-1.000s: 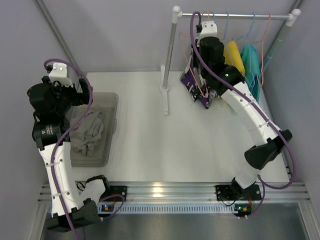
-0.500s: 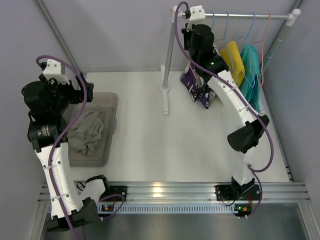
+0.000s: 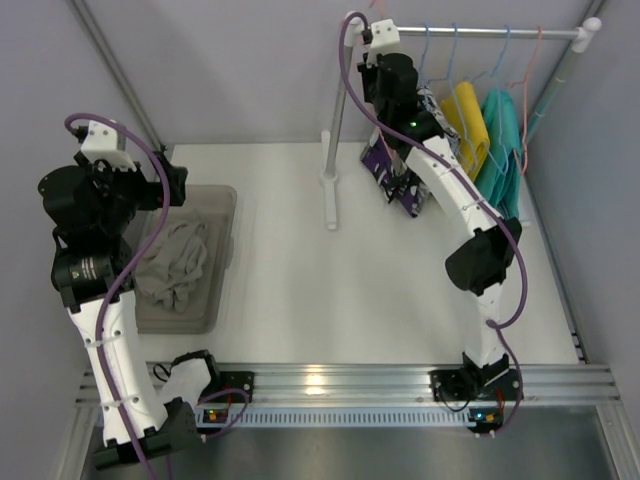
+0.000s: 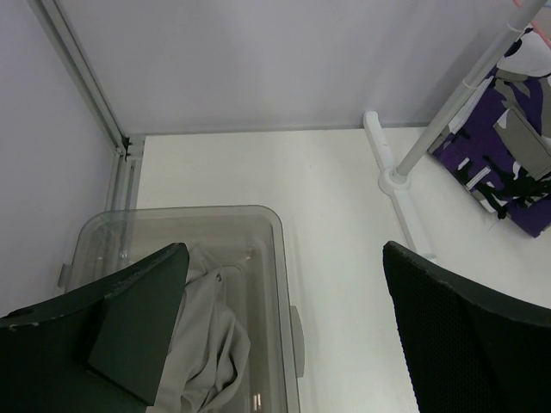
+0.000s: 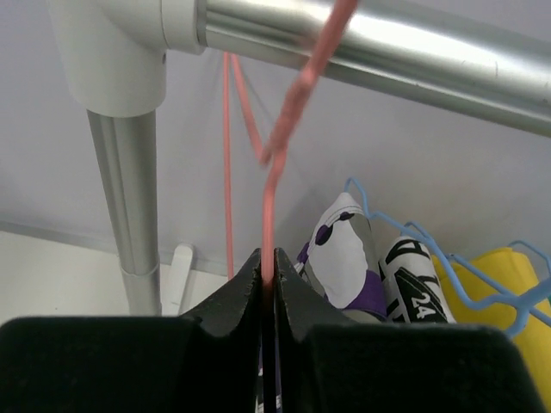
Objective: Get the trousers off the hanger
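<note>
The purple patterned trousers [image 3: 398, 182] hang below the rail's left end; they also show in the right wrist view [image 5: 343, 245] and the left wrist view [image 4: 508, 146]. My right gripper [image 3: 387, 52] is high up by the rail [image 5: 387, 43], shut [image 5: 269, 260] on the side wire of the pink hanger [image 5: 269, 202], whose hook reaches the rail. My left gripper [image 3: 163, 185] is open and empty [image 4: 288, 344] above the grey bin [image 4: 284, 258], far from the trousers.
The bin [image 3: 222, 200] holds a grey garment [image 3: 180, 262]. The rack's upright post [image 3: 338, 120] stands on a foot [image 3: 329, 195]. Blue hangers [image 3: 452, 45], a yellow garment [image 3: 468, 112] and a teal garment [image 3: 502, 130] hang further right on the rail.
My right gripper has moved to the left along the rack with the pink hanger, reaching the rail's left end. My left arm has shifted slightly left.
</note>
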Controlling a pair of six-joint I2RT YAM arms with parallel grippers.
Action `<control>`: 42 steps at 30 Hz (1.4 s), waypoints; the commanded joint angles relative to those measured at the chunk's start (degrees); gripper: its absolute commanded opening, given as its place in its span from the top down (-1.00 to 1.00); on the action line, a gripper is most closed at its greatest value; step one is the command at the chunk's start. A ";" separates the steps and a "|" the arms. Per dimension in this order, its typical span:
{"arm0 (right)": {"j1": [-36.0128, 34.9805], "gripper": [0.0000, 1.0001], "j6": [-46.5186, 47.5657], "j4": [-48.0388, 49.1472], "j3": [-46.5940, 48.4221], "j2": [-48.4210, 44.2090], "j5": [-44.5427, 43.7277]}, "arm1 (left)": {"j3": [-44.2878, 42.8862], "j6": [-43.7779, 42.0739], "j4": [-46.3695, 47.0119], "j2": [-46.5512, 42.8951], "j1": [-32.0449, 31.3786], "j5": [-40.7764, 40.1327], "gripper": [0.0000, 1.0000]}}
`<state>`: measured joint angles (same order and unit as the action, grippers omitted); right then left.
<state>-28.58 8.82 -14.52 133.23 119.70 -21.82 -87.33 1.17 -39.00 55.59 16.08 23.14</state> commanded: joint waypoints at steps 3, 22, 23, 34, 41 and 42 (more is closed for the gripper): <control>0.89 0.67 -1.87 5.91 -1.38 -1.74 3.54 | -1.97 0.50 -0.37 -0.49 0.27 0.94 -0.98; 1.24 -0.18 -8.29 -2.78 -22.57 -30.65 10.66 | -0.74 -0.03 2.70 -0.83 0.27 3.32 -0.98; 1.50 -0.18 -8.38 -3.49 -23.27 -31.80 10.92 | -0.48 0.15 3.05 -1.01 0.27 3.49 -0.98; 18.90 -0.04 -23.58 -16.14 -20.56 -30.15 33.33 | 1.72 3.31 4.99 -2.33 0.27 5.16 -0.98; 20.93 -0.06 -23.94 -16.77 -14.50 -21.72 35.10 | 2.78 3.31 4.99 -2.86 0.27 4.38 -0.98; 20.93 -0.07 -23.85 -16.59 -14.05 -21.09 34.83 | 2.87 3.23 4.90 -2.86 0.27 4.20 -0.98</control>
<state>-8.43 -13.87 -30.22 114.43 98.04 10.26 -84.99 3.55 -36.80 53.60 16.08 26.98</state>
